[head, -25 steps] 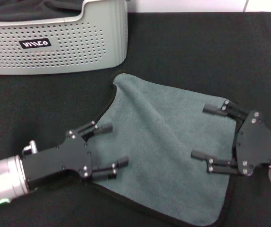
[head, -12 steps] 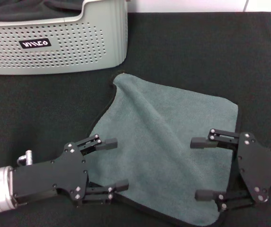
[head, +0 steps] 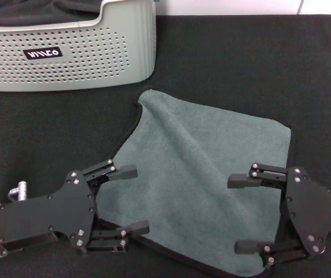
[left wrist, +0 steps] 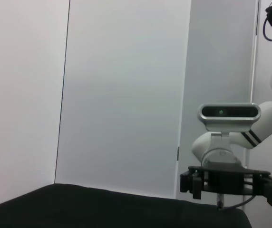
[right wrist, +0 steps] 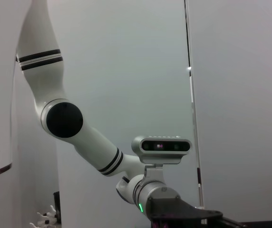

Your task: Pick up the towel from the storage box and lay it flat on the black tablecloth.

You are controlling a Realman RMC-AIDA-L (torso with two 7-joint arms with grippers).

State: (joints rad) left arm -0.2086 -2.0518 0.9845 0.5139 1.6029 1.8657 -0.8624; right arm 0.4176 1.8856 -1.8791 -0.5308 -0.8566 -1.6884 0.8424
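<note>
Grey-green fleece towel with black trimmed edge, seen from the head view spread on the large matte black tablecloth, close to the light grey perforated plastic storage box at far left; one corner pointing toward the box, long axis judged to run diagonally from that corner toward the near right, with a shallow ridge along the same line. Left gripper at the towel's near-left edge, jaws wide apart, gripping nothing. Right gripper at the near-right edge, jaws likewise wide apart and empty. Step in hand judged as release after laying; next move calls for lifting both arms clear without dragging the cloth, perhaps smoothing the ridge. Left wrist view: tablecloth edge, pale wall and the opposite arm's gripper only; towel not shown. Right wrist view: wall and the other white arm; nothing of the towel.
</note>
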